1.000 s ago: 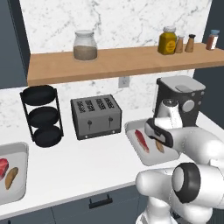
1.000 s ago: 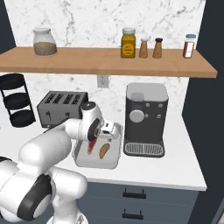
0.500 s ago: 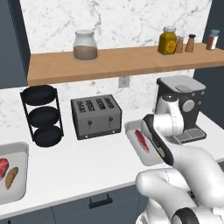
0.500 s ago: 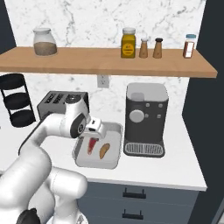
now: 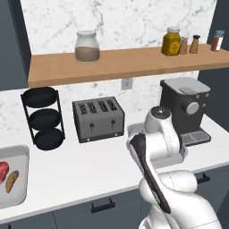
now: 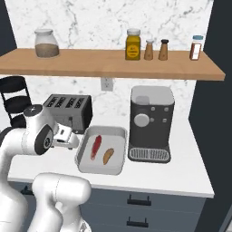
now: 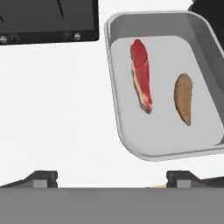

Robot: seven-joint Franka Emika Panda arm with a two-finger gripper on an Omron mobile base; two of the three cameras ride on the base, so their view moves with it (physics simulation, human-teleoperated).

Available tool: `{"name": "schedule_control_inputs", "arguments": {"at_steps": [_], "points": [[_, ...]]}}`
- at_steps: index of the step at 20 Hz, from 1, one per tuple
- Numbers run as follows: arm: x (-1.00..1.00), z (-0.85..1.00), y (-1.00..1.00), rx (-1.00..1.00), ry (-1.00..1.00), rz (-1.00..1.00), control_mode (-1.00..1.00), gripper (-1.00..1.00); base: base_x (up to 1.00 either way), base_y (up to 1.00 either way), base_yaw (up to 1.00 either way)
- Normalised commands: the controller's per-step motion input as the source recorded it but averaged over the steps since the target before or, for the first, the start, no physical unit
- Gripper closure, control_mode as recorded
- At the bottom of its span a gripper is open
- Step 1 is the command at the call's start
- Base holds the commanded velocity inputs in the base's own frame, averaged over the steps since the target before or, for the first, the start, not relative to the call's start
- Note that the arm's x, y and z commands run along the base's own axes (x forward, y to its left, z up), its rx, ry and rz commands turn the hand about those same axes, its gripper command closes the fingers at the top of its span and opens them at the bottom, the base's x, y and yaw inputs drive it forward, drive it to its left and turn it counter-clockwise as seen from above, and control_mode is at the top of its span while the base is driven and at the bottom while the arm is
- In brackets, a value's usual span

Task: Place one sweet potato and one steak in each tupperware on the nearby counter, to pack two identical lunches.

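The right tupperware point(image 7: 166, 131) lies on the white counter point(image 5: 89, 165) with a red steak point(image 7: 141, 74) and an orange-brown sweet potato point(image 7: 183, 98) side by side in it, apart from each other. In the right base view this tupperware point(image 6: 115, 136) sits left of the coffee machine, holding the steak point(image 6: 96, 146) and sweet potato point(image 6: 108, 155). My gripper point(image 7: 113, 179) hovers open over bare counter beside its rim, nothing between the fingers. At the far left, a second tupperware point(image 5: 20, 154) holds a steak point(image 5: 3, 170) and a sweet potato point(image 5: 12, 181).
A dark toaster point(image 5: 98, 118) stands against the wall behind my hand. A black coffee machine point(image 6: 151, 124) is just right of the near tupperware. A black tiered rack point(image 5: 42, 118) stands at the left. A wooden shelf point(image 5: 120, 60) with jars hangs above.
My hand has drawn back from above the right tupperware to the counter on its left. The steak and sweet potato stay lying in it. The jaws have spread a little wider.
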Motion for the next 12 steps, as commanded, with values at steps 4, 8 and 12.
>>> {"name": "schedule_control_inputs", "arguments": {"at_steps": [4,8,12], "points": [[-0.46,0.26,1.0,0.0,-0.11,0.07,-1.0,-1.0,0.0,0.0,0.0],[-0.34,0.16,0.99,0.0,-0.06,0.13,-1.0,-1.0,0.0,0.0,0.0],[-0.29,0.06,0.58,0.0,-0.04,0.08,-1.0,-1.0,0.0,0.0,0.0]]}}
